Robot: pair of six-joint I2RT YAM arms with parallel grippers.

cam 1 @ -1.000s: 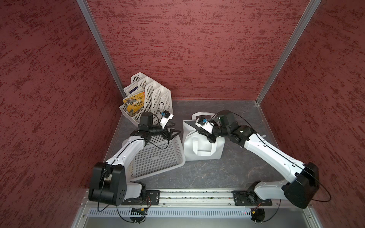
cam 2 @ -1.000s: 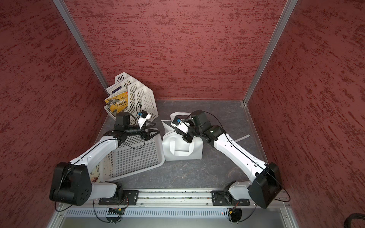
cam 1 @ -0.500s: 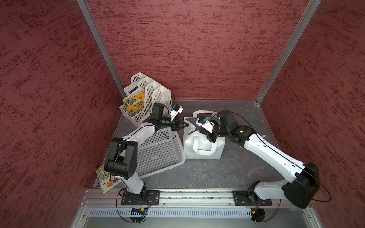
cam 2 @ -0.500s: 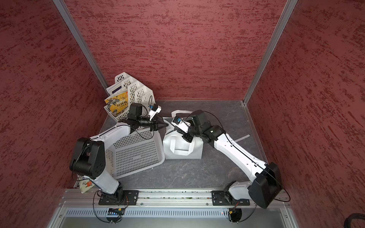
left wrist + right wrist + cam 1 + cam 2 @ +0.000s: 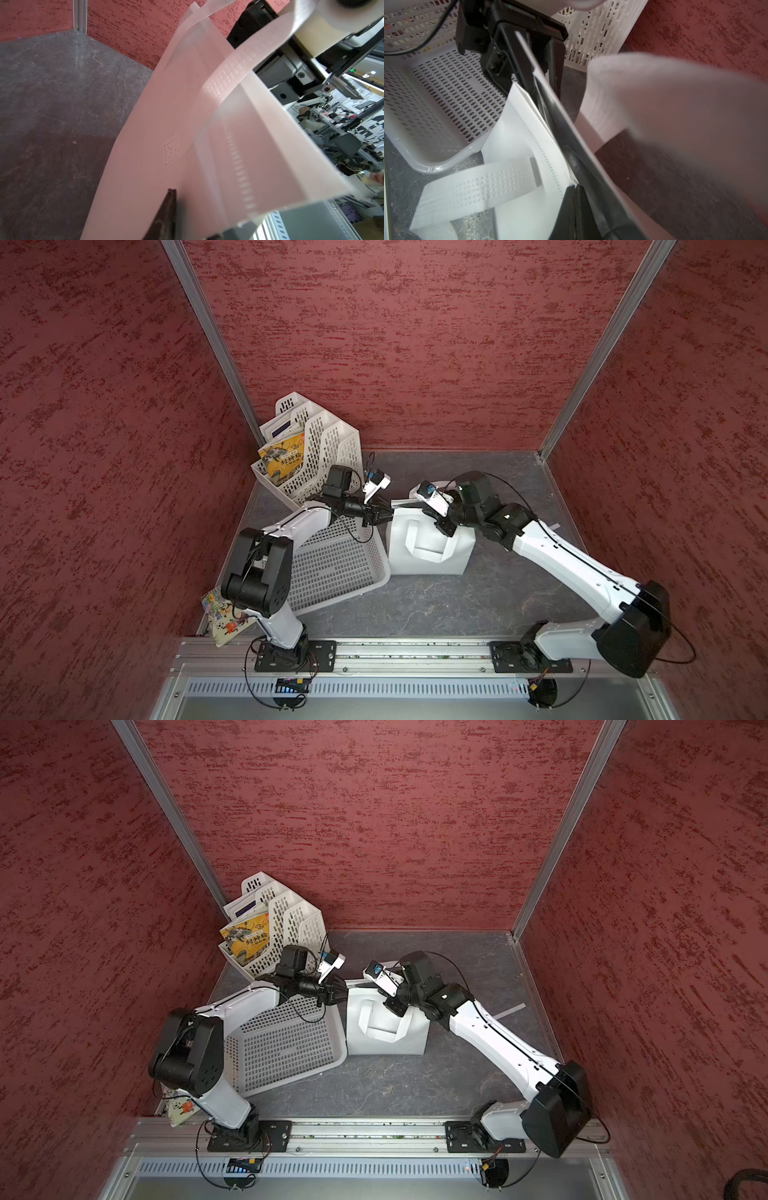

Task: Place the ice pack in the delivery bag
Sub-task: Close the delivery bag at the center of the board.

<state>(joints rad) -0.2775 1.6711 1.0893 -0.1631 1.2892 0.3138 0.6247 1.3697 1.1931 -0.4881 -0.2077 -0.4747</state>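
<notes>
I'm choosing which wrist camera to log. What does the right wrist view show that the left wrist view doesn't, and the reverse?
Only right wrist: the basket, the file rack, the left gripper with fingers either side of the rim of the bag, and the right gripper shut on that rim. Only left wrist: the corner post, the stitched handle end on the bag's outer wall, and a cluttered room beyond. Both: the bag, a handle, the table and the red wall.
</notes>
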